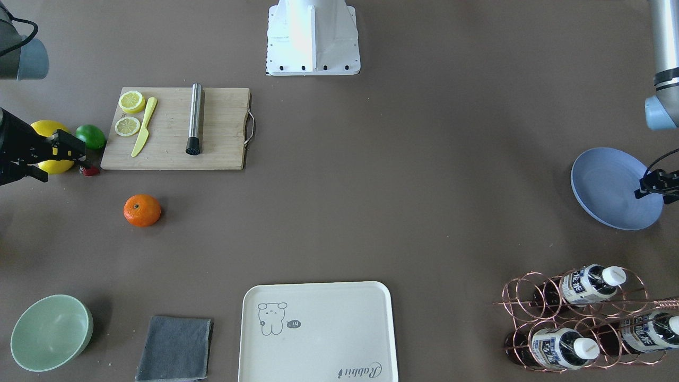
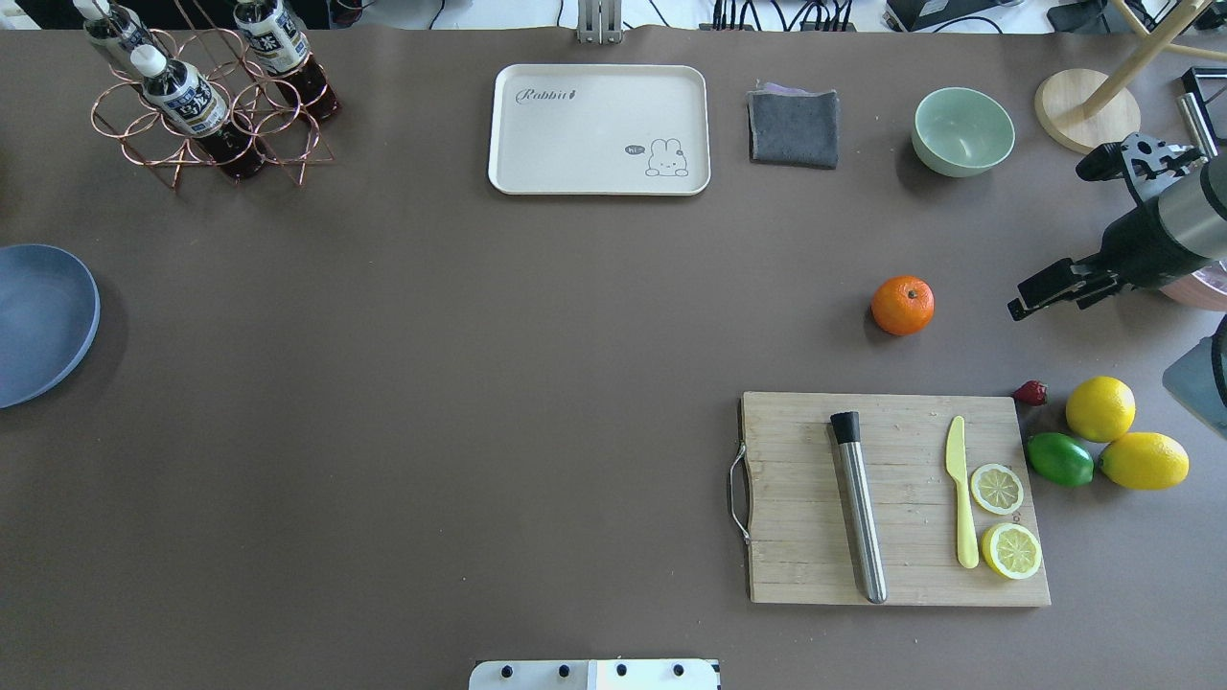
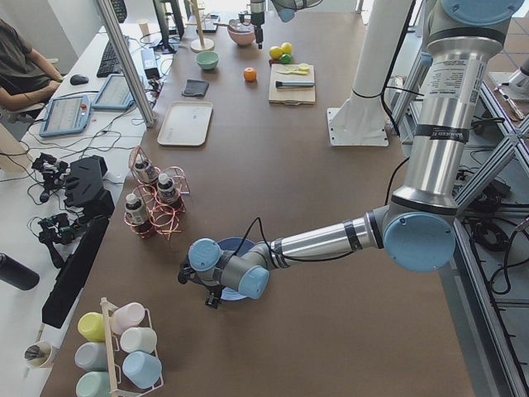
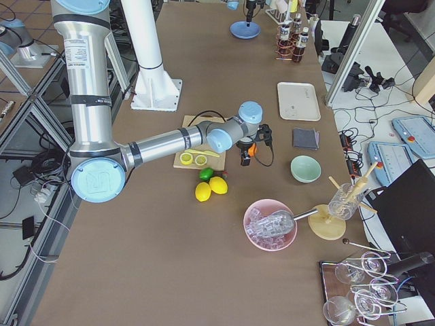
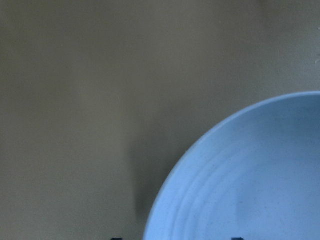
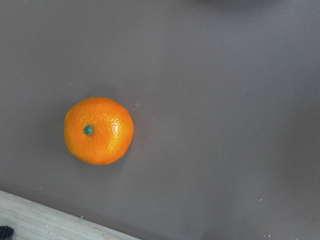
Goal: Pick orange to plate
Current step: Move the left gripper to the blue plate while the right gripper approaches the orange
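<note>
The orange (image 1: 142,210) sits alone on the brown table, just off the cutting board's near corner; it also shows in the overhead view (image 2: 902,306) and, left of centre with its stem dimple up, as the orange (image 6: 99,130) under the right wrist camera. My right gripper (image 2: 1033,295) hangs above the table to the orange's side, apart from it, jaws open and empty. The blue-lavender plate (image 1: 604,180) lies at the opposite end of the table, seen too as the plate (image 5: 250,190) under the left wrist. My left gripper (image 1: 644,185) hovers over the plate's rim, open and empty.
A wooden cutting board (image 2: 911,585) carries a steel muddler (image 2: 860,508), a yellow knife and lemon halves. Two lemons (image 2: 1100,408), a lime (image 2: 1059,459) and a strawberry lie beside it. A cream tray (image 2: 599,129), grey cloth (image 2: 793,126), mint bowl (image 2: 962,130) and bottle rack (image 2: 206,105) line the far edge.
</note>
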Tool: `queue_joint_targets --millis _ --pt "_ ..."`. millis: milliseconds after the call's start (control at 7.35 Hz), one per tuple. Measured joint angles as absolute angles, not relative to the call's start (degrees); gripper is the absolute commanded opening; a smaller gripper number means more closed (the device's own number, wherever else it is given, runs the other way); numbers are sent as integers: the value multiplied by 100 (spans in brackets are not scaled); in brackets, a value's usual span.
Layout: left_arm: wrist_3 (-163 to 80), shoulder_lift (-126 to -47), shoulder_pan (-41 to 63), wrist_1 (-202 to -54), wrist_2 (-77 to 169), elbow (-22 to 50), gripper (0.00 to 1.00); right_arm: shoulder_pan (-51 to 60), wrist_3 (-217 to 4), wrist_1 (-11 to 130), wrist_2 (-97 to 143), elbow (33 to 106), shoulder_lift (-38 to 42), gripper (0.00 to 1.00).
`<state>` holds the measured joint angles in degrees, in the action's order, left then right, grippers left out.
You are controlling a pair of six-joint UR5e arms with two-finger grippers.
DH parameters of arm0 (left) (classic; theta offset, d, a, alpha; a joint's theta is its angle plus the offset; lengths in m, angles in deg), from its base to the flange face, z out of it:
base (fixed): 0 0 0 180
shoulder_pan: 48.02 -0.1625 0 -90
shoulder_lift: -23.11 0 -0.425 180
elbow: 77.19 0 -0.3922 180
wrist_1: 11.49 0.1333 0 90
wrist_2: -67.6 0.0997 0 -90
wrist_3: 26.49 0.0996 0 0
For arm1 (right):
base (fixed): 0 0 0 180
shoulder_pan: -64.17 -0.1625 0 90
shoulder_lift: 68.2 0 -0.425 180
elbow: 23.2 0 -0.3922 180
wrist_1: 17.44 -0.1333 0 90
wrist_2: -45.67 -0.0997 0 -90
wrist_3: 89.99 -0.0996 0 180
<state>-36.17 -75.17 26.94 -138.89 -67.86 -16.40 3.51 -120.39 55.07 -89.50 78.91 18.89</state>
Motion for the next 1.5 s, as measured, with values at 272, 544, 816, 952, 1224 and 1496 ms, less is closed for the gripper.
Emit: queue_joint_targets --millis 272,544,816,952,1224,1496 --pt "-3740 -7536 2682 -13877 -6858 -1599 0 355 -12081 5507 -8956 7914 1889 99" --pt "-3814 -7539 2704 -13866 -7185 -1510 0 382 -12236 5506 -8958 7933 1853 99" --pt "-4612 -7532 2714 -13856 -7658 -919 0 393 -12276 5507 -8951 7930 1830 99" --pt "-5506 -7532 2579 -13888 -7821 -393 0 403 -12282 5507 -8935 7927 1820 99" --pt "-7390 -7551 1843 -13969 -7811 727 0 478 -12287 5510 -8855 7864 1703 98" --pt "-8811 -7791 884 -13987 -7239 1468 0 656 -12296 5532 -8649 7726 1419 98"
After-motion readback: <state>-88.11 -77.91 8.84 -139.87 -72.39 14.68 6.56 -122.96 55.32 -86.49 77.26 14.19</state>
